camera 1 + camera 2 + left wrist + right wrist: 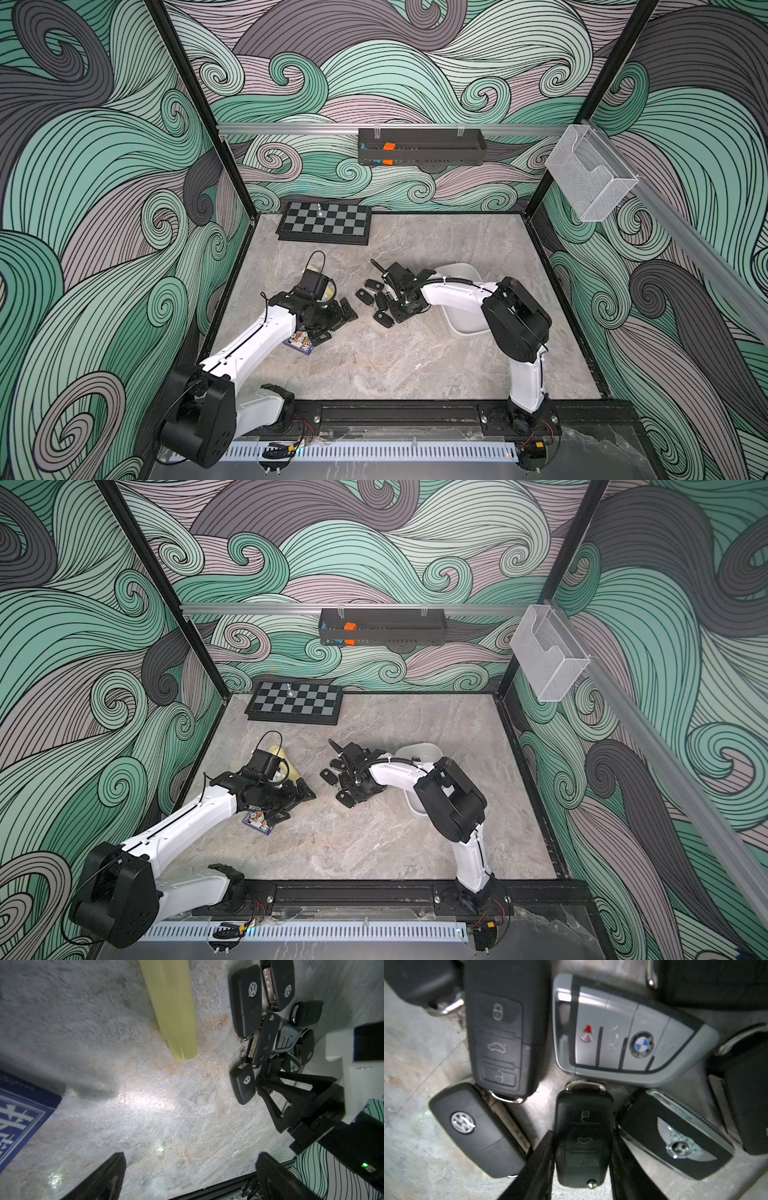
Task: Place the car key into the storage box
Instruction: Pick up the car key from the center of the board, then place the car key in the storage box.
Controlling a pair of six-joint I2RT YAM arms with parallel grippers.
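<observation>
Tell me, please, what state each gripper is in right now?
Left gripper: open, empty.
Right gripper: closed on the small black three-button key fob.

Black three-button car key lies flat, buttons up — white low-walled storage box stands upright nearby, partly hidden.

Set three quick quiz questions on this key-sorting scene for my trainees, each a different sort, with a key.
1. True or false: the left gripper holds a key fob.
2. Which fob lies between the right gripper's fingers? A silver BMW; B smaller black three-button fob; C Bentley.
3. In both top views, which arm partly covers the storage box?
Key: 1 false; 2 B; 3 right.
</observation>
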